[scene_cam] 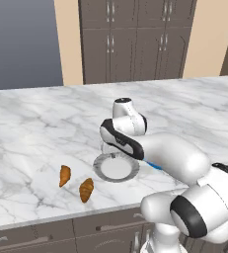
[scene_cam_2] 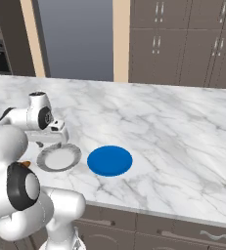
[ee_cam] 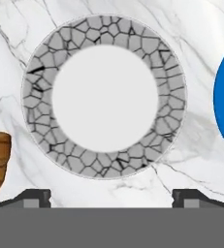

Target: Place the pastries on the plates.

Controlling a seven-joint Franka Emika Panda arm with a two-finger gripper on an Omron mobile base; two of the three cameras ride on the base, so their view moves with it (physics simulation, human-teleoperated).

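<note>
Gripper [ee_cam: 111, 196] — fingers spread wide, holding nothing, above grey-rimmed plate [ee_cam: 104, 97]. Blue plate [scene_cam_2: 109, 160] just beside at 3 o'clock, apart. Two croissants [scene_cam: 64, 175] [scene_cam: 86, 189] at 9 o'clock near counter [scene_cam: 31, 133] front edge — bare marble around.

A white grey-veined marble table [scene_cam: 31, 128] spans the foreground. Behind it stand tall brown cabinets [scene_cam: 135, 39], beige walls [scene_cam: 68, 39] and a grey-blue opening [scene_cam_2: 78, 39].
</note>
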